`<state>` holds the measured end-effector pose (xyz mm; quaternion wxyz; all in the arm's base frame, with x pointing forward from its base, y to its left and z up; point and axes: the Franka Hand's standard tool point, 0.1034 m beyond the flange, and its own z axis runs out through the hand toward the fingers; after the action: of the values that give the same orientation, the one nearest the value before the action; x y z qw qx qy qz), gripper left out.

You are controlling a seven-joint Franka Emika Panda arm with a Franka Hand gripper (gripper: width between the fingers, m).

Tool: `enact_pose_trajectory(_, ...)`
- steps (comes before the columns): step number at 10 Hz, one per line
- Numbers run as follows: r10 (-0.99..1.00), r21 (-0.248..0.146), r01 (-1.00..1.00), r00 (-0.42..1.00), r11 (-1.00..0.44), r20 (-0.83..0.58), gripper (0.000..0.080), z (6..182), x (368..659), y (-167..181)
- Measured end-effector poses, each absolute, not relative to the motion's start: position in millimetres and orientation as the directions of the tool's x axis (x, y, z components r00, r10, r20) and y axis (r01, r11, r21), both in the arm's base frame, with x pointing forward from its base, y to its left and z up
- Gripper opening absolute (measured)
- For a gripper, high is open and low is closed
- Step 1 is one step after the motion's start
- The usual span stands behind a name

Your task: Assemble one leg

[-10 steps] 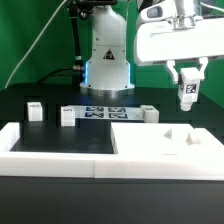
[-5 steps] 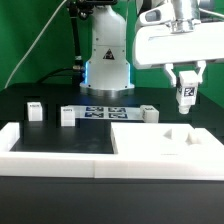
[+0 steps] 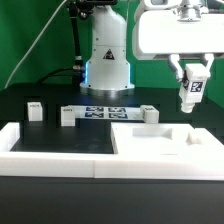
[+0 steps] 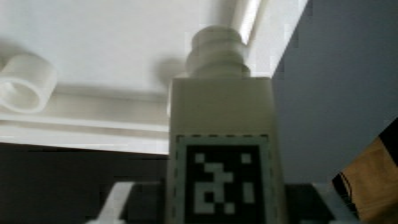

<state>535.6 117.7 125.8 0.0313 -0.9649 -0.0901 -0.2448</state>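
Evidently the gripper (image 3: 191,80) clenches the leg (image 3: 190,97), holding it clear above the panel (image 3: 150,146). The leg's narrow tip points toward the panel, presumably so it can be mounted there.

Bright, even light — the white panel (image 3: 140,146) nearly washes out. The wrist view is soft, the leg (image 4: 222,110) blurred close up.

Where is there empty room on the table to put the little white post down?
The widest bare patch is the black table between the white border rails and the panel. A smaller one lies behind the panel at the exterior view's right, near the held leg. The row by the marker board is partly taken up by a few small white blocks.
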Motion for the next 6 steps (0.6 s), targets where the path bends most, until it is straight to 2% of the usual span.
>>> enact_pose_trajectory(2, 0.157, -0.013, 0.187, 0.856, -0.982, 0.492, 0.029, 125.1, 535, 116)
enact_pose_trajectory(4, 0.148, 0.005, 0.177, 0.808, -0.984, 0.57, 0.029, 124.1, 538, 112)
enact_pose_trajectory(5, 0.159, 0.009, 0.183, 0.825, -0.983, 0.543, 0.029, 101.3, 533, 107)
enact_pose_trajectory(6, 0.155, -0.002, 0.179, 0.856, -0.984, 0.494, 0.029, 95.0, 542, 105)
